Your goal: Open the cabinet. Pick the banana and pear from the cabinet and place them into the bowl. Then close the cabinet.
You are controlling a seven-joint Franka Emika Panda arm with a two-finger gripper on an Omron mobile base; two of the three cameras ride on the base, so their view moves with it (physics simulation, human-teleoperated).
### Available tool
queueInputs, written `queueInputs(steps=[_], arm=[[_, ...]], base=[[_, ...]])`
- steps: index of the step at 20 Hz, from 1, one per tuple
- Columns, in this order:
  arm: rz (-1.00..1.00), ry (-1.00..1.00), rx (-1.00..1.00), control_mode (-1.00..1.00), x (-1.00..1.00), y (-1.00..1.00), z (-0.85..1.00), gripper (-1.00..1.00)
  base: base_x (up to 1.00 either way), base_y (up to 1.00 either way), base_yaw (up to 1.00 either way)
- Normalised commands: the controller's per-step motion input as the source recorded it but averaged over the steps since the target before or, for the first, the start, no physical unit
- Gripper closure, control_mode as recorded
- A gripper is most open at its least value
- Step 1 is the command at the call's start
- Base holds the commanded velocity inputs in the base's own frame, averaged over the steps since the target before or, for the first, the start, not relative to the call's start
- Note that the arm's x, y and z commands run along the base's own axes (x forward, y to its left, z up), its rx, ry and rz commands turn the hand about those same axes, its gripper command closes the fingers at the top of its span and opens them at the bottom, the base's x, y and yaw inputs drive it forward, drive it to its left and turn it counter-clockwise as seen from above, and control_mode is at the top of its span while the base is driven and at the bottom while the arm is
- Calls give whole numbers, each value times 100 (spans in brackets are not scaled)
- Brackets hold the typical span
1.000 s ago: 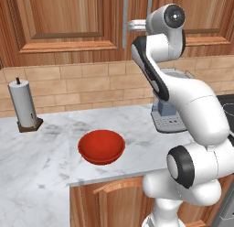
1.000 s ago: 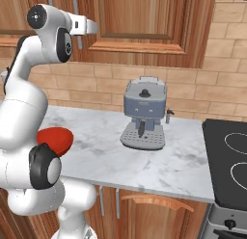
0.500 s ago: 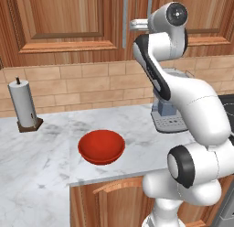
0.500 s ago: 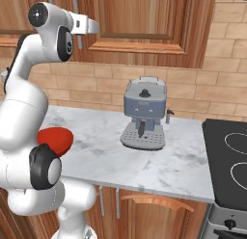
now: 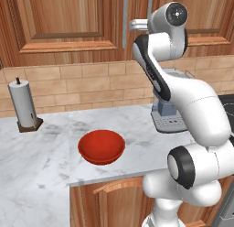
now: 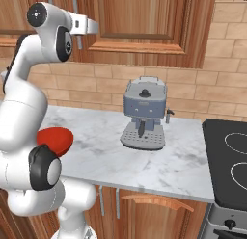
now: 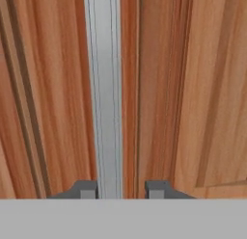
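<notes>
We find the gripper (image 7: 118,190) raised to the cabinet (image 5: 68,24), its two fingertips (image 7: 86,190) standing either side of the lower end of a slim grey handle (image 7: 103,88). Over the last second the jaws have stayed open about as before, a little wider than the handle; the left tip sits against the handle's edge, while the right tip looks to stand just beside it, so we cannot tell whether the hold is firm. In the left base view the hand reaches up to the handle (image 5: 125,20) by the seam of the two doors, and the arm's posture is little altered from a second ago.

Both doors remain closed, so the banana and pear are hidden behind them. The bowl (image 5: 101,147) stands on the marble counter (image 5: 41,171), near and left of the arm, with a paper-towel roll (image 5: 23,105) further left.

We judge the opening step to be at the grasp stage; the pull has not begun.
</notes>
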Motion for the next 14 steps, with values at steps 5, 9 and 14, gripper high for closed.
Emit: queueInputs(steps=[5, 9, 14], arm=[[1, 0, 0, -100, -23, 0, 0, 100], [7, 0, 0, -100, -55, 0, 0, 100], [9, 0, 0, -100, -55, -7, 0, 100]], base=[[0, 0, 0], [0, 0, 0], [0, 0, 0]])
